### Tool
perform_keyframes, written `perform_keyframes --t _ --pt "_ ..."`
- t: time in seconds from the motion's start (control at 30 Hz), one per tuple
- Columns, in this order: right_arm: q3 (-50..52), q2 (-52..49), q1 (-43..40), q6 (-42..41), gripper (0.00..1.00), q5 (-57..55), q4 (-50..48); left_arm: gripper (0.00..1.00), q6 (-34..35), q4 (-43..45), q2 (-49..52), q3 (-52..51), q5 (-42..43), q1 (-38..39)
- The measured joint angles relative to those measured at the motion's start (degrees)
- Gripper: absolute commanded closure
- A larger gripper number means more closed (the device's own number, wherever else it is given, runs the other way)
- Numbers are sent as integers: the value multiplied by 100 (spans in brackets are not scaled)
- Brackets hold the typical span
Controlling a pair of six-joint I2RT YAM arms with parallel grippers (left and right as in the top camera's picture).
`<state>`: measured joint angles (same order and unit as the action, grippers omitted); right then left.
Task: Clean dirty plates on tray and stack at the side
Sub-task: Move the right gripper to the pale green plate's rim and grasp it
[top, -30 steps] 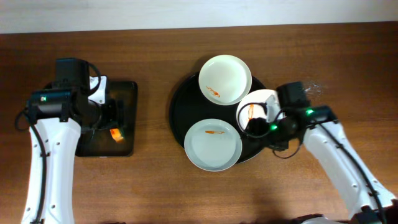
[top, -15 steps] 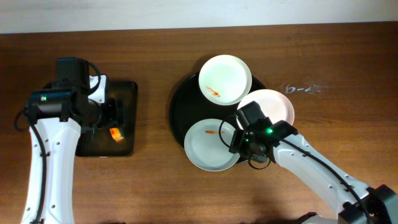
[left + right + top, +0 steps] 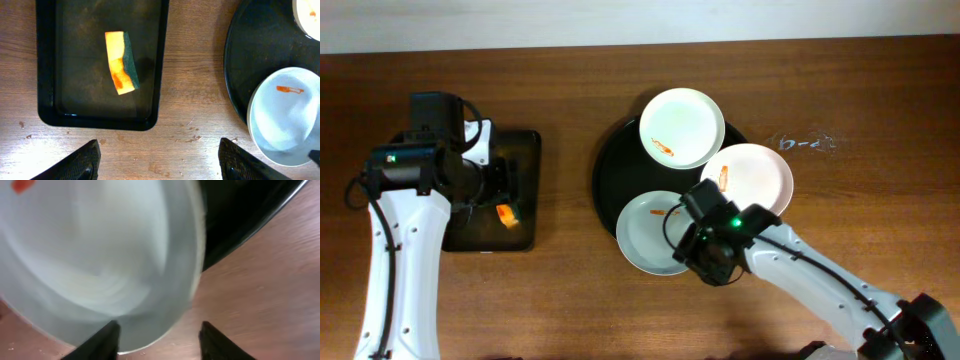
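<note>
1. At the far left the left gripper hangs over a rectangular black tray. Its jaws are partly open and hold nothing.
2. In that rectangular tray lies a sponge, yellow-orange with a green side.
3. Further right sits the round black tray, carrying all three plates.
4. The white plate lies on the far part of the round tray and has an orange smear.
5. The pale blue plate lies on the near part, overhanging the near rim, with a small orange smear towards its far side.
6. The right gripper is right over the right edge of the pale blue plate. Its jaws stand partly apart with nothing clamped between them. I cannot tell whether they touch the plate.
7. The pinkish plate lies on the right, overhanging the tray's right rim, with an orange smear at its left edge.
</note>
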<state>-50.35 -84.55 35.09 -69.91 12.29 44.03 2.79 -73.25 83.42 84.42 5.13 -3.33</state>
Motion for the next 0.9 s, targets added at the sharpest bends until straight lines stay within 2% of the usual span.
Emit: perform_keyframes --t 0.17,0.37,0.53,0.67,0.73,0.9 --pt "0 0 601 -968 39 -483 -157 27 0 0 0 -22 -2 0" --pt "0 -111 785 -1515 41 -785 -192 26 -2 0 0 -22 0 0" --pt "0 -645 789 -2057 64 -841 -282 27 -2 -2 0 -22 2 0" --pt "-9 -669 793 -2232 80 -844 -365 27 -2 0 0 -22 0 0" --pt "-11 -669 793 -2271 96 -839 -343 27 0 0 0 -22 0 0" --pt "-85 -614 798 -2068 96 -841 -356 26 0 0 0 -22 0 0"
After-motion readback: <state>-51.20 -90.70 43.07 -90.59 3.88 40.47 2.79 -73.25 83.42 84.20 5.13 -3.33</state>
